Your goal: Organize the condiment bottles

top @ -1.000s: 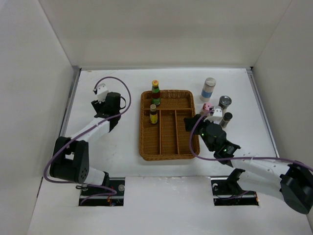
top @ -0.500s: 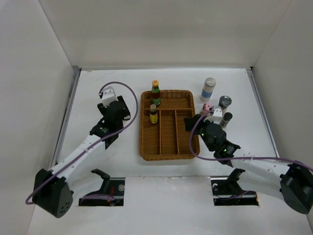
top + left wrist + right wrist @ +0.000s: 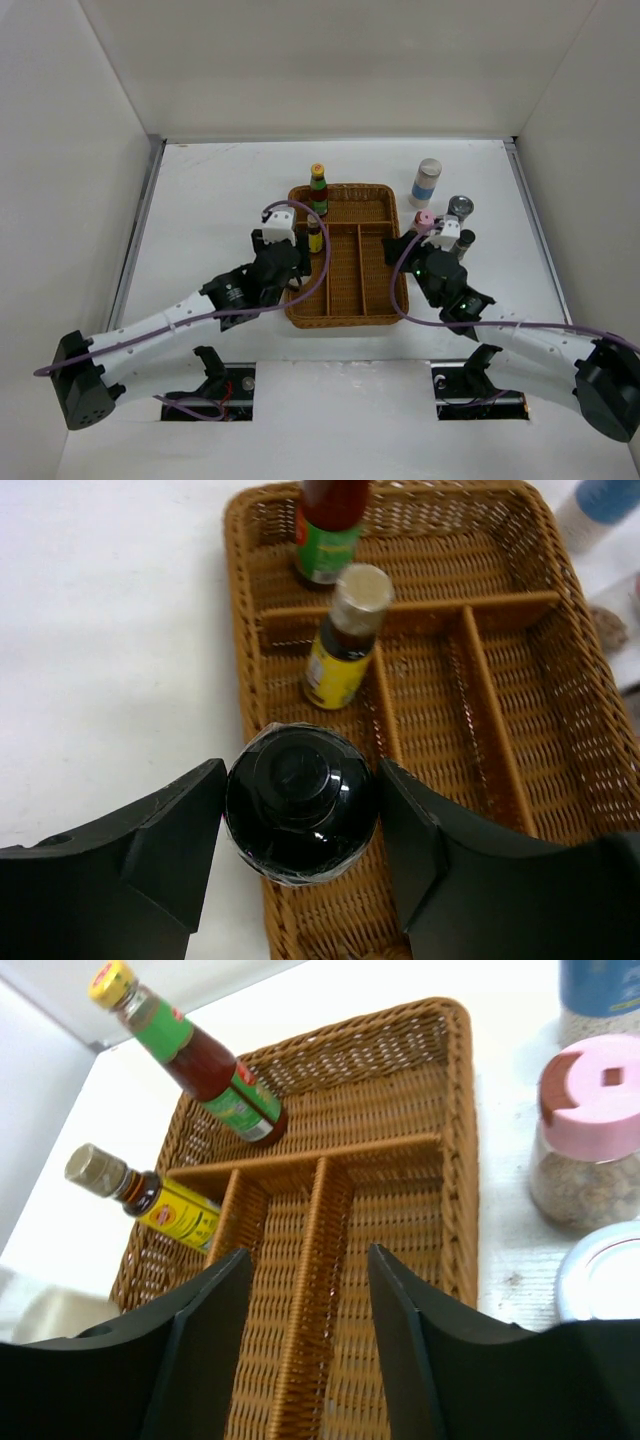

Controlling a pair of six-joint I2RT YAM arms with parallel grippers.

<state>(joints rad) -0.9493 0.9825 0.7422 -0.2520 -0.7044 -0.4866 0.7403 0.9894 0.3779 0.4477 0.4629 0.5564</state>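
My left gripper (image 3: 300, 780) is shut on a dark sauce bottle (image 3: 300, 815), seen from above and held upright over the left rim of the wicker tray (image 3: 520, 740). In the top view that gripper (image 3: 297, 272) sits at the tray's left edge. A green-labelled, yellow-capped bottle (image 3: 318, 190) and a small yellow-labelled bottle (image 3: 314, 232) stand in the tray (image 3: 370, 200). My right gripper (image 3: 308, 1255) is open with nothing in it, above the tray's right side (image 3: 400, 247). Right of the tray stand a pink-lidded jar (image 3: 424, 222), a blue-banded jar (image 3: 426, 182) and a silver-topped shaker (image 3: 460, 210).
A small dark-capped shaker (image 3: 465, 243) stands close beside my right wrist. White walls close in the table on three sides. Purple cables loop over both arms.
The left arm has swept right from the table's left side to the tray's left rim. The right gripper has stayed in place and its jaws have narrowed a little.
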